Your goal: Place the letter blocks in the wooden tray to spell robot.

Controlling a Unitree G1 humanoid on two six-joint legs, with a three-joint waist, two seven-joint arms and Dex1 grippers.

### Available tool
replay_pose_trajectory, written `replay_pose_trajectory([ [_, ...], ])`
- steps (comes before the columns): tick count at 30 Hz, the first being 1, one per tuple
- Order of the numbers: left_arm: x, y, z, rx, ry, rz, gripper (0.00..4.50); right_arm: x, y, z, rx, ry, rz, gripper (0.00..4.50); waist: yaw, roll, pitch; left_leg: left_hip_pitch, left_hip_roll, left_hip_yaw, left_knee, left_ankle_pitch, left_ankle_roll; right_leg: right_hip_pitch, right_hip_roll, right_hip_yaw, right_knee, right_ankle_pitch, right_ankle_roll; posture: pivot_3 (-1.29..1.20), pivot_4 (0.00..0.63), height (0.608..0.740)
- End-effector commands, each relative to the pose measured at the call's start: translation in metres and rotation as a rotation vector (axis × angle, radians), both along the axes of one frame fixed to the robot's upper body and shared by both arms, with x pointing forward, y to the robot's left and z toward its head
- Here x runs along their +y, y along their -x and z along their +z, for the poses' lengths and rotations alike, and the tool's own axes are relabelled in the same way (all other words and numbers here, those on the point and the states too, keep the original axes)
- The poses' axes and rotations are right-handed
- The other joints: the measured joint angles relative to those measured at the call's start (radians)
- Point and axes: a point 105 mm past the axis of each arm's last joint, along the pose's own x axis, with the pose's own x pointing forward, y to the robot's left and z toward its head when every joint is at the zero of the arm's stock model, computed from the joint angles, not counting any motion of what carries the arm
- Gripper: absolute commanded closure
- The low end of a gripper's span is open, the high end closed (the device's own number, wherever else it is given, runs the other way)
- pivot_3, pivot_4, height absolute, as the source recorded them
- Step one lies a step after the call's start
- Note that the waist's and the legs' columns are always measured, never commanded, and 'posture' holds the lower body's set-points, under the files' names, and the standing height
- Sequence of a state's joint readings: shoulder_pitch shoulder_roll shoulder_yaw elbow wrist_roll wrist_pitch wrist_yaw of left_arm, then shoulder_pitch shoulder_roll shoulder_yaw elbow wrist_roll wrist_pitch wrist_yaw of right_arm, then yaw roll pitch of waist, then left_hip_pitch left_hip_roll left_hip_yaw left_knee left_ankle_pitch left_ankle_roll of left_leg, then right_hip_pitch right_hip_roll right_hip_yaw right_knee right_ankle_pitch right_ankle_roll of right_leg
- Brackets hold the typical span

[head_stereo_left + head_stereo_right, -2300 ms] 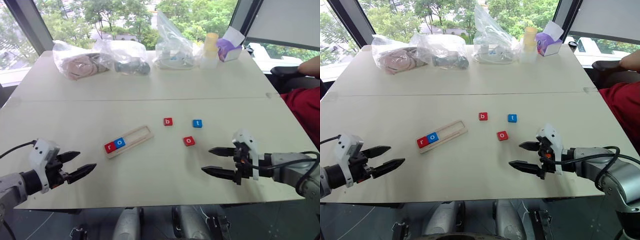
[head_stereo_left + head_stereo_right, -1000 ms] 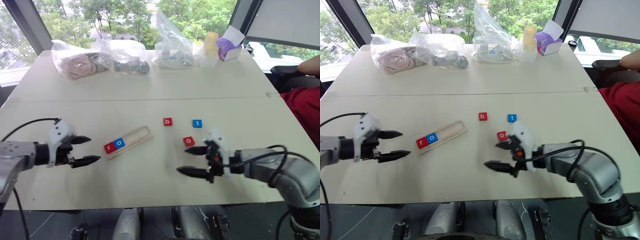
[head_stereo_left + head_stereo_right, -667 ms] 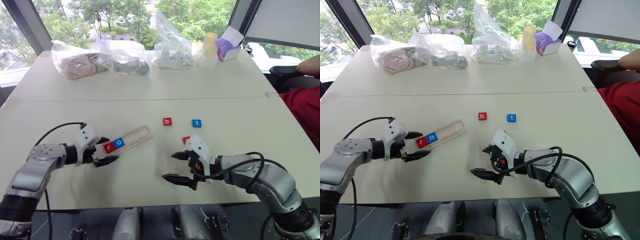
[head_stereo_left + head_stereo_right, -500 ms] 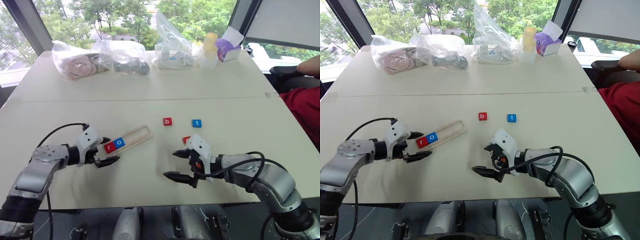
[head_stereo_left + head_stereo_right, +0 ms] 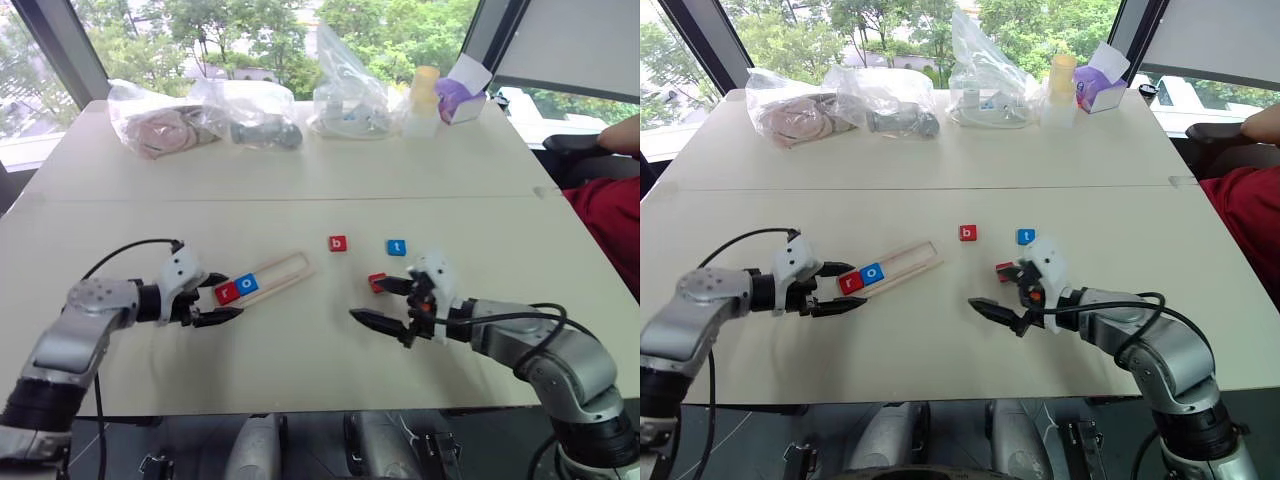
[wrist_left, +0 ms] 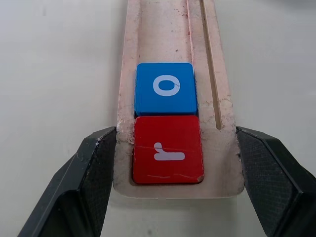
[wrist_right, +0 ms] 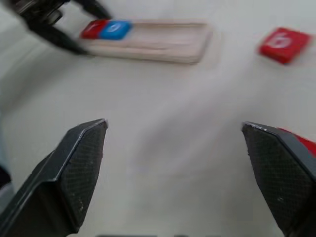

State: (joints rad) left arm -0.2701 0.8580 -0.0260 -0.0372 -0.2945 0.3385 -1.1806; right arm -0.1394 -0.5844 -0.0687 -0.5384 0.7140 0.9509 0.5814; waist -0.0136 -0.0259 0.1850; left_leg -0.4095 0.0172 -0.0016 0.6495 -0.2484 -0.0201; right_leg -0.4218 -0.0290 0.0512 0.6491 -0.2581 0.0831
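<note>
Our left gripper (image 6: 175, 173) is clamped on the near end of the long pale wooden tray (image 5: 281, 273) — one black finger on each side wall — which lies slantwise on the pale table (image 5: 300, 190), left of centre. In that end sit the red "r" tile (image 6: 167, 155) and, touching it, the blue "o" tile (image 6: 165, 88). Our right gripper (image 5: 1008, 291) hovers with fingers spread wide over bare table beside the loose red "o" tile (image 5: 376, 283); the red "b" tile (image 5: 967, 233) and blue "t" tile (image 5: 1025, 237) lie just beyond, toward the far edge.
</note>
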Motion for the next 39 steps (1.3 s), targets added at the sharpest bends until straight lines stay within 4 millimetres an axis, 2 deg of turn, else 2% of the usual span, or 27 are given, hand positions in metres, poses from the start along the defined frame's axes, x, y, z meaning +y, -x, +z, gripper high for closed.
replay_pose_trajectory([
  [1,-0.014,0.01,0.004,0.018,-0.024,-0.183,1.39,-0.007,0.001,0.014,-0.043,-0.047,-0.027,0.0,-0.002,0.0,0.0,0.0,0.0,0.0,0.0,0.0,0.0,0.0,0.0,0.0,0.0,0.0,0.0,0.0,0.15,0.74],
  [8,-0.028,-0.006,-0.011,0.005,-0.054,-0.257,1.39,-0.008,0.004,0.014,-0.063,-0.021,-0.066,0.0,-0.006,0.0,0.0,0.0,-0.001,0.0,0.0,0.0,0.0,0.0,0.003,0.0,0.001,0.0,0.001,0.0,0.15,0.74],
  [17,-0.022,-0.006,-0.027,-0.032,-0.13,-0.302,1.39,-0.004,0.005,0.012,-0.062,-0.02,-0.069,0.0,-0.003,0.0,0.0,0.0,0.0,0.0,0.0,0.0,0.0,0.0,0.002,0.0,0.001,0.001,0.001,0.0,0.15,0.74],
  [24,-0.02,-0.004,-0.033,-0.029,-0.151,-0.349,1.39,0.002,-0.007,0.014,-0.099,-0.022,-0.073,0.0,-0.003,0.0,0.0,0.0,0.0,0.0,0.0,0.0,0.0,0.0,0.002,0.0,0.001,0.001,0.001,0.0,0.15,0.74],
  [26,-0.017,-0.004,-0.034,-0.001,-0.143,-0.346,0.36,0.003,-0.007,0.013,-0.099,-0.015,-0.064,0.0,-0.003,0.0,0.0,0.0,0.0,0.0,0.0,0.0,0.0,0.0,0.002,0.0,0.001,0.001,0.001,0.0,0.15,0.74],
  [27,-0.016,-0.005,-0.034,0.002,-0.142,-0.34,0.01,0.003,-0.007,0.012,-0.099,-0.012,-0.064,0.0,-0.004,0.0,0.0,0.0,0.0,0.0,0.0,0.0,0.0,0.0,0.002,0.0,0.001,0.001,0.001,0.0,0.15,0.74],
  [29,-0.015,-0.006,-0.034,0.001,-0.144,-0.321,0.01,0.003,-0.008,0.011,-0.101,-0.008,-0.067,0.0,-0.006,0.001,0.0,0.001,0.0,0.0,0.0,0.0,0.0,0.0,0.002,0.0,0.002,0.001,0.001,0.0,0.15,0.74],
  [33,-0.008,-0.01,-0.029,-0.046,-0.155,-0.247,0.01,0.002,-0.02,0.02,-0.169,-0.053,-0.145,0.0,-0.006,0.001,-0.001,0.001,0.0,0.0,0.0,0.0,0.0,0.0,0.002,0.0,0.002,0.001,0.002,0.0,0.15,0.74],
  [36,0.0,0.002,0.0,-0.026,-0.066,-0.18,0.01,0.014,-0.035,0.023,-0.218,-0.015,-0.201,0.0,-0.027,0.0,0.0,0.002,0.002,0.0,0.001,0.0,0.0,-0.001,0.003,0.001,0.004,0.001,0.001,0.0,0.15,0.74],
  [39,0.018,0.012,0.017,0.027,-0.016,-0.067,0.01,0.035,-0.051,0.016,-0.182,0.035,-0.22,0.0,-0.031,0.0,0.0,0.001,0.004,-0.001,0.001,0.0,0.0,-0.002,0.003,0.001,0.006,0.001,0.001,0.0,0.15,0.74],
])
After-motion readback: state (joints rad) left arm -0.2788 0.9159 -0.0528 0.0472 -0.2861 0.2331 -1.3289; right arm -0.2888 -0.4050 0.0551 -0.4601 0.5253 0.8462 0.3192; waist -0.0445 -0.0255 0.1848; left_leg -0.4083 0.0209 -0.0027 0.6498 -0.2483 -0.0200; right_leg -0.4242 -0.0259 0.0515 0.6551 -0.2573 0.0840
